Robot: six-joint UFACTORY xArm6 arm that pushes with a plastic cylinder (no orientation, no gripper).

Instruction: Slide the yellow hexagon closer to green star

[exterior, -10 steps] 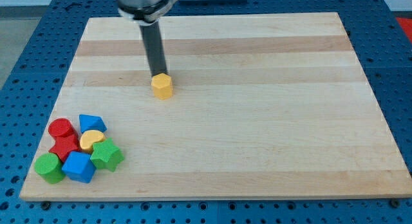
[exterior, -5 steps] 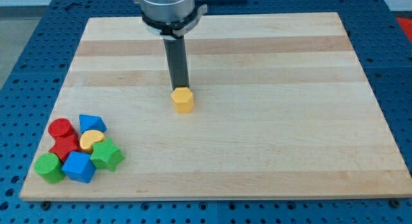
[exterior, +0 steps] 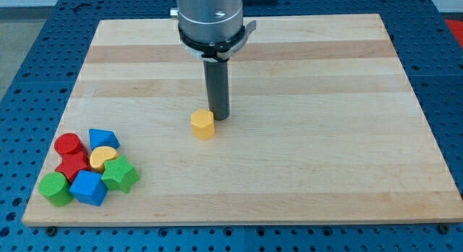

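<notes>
The yellow hexagon [exterior: 203, 124] sits near the middle of the wooden board [exterior: 304, 136]. My tip [exterior: 219, 117] is just to the hexagon's upper right, touching or almost touching it. The green star [exterior: 120, 174] lies in a cluster of blocks at the board's lower left, far from the hexagon.
The cluster at the lower left also holds a red cylinder [exterior: 69, 145], a red block [exterior: 72, 164], a blue triangular block [exterior: 102, 138], a yellow half-round block [exterior: 103, 157], a green cylinder [exterior: 55, 188] and a blue cube [exterior: 89, 187].
My tip moved to the right and downward. The yellow hexagon slid with it, first right and down, then a little further down; it now lies at the tip's lower left.
</notes>
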